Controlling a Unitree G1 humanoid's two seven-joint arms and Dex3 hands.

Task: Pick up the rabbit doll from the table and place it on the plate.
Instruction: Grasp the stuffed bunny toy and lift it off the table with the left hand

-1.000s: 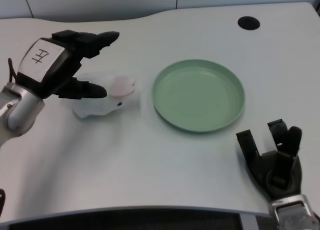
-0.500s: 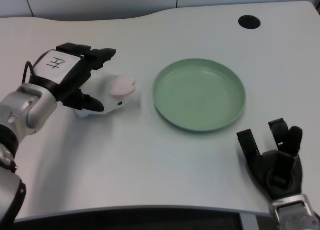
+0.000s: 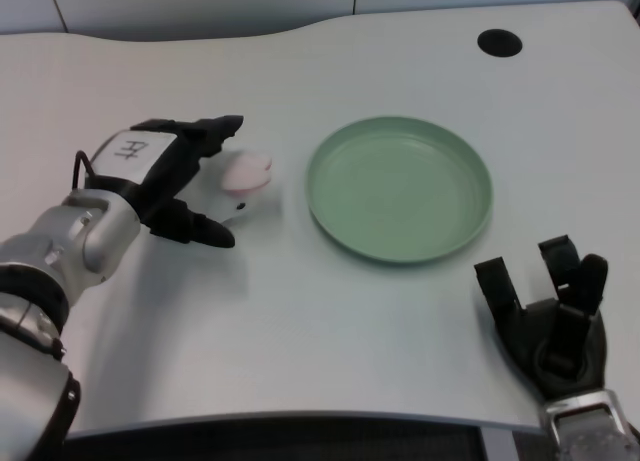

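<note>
The white table (image 3: 300,311) fills the view, with a dark round hole (image 3: 498,43) in it near the far right corner. On it, right of centre, sits the green plate (image 3: 398,189), shallow, with a raised rim and nothing in it. Well to the plate's left comes the silver left forearm, ending in the black left hand (image 3: 165,176), which lies over the rabbit doll (image 3: 240,181). The doll rests on the table just beside the plate's left rim, not touching it; only its white head end and a pink ear patch show past the hand, the rest being hidden beneath the palm. The hand's fingers (image 3: 210,131) reach along the doll's far side and the thumb lies along its near side, so the hand cups around the doll, but whether it already presses on it I cannot tell.

The doll looks like a plush toy: probably light, soft and squashy, unlikely to break and not slippery. It should give under pressure, so a firm hold across the body, thumb opposite fingers, seems safer than taking the ear or head, which could flop or slide out.
</note>
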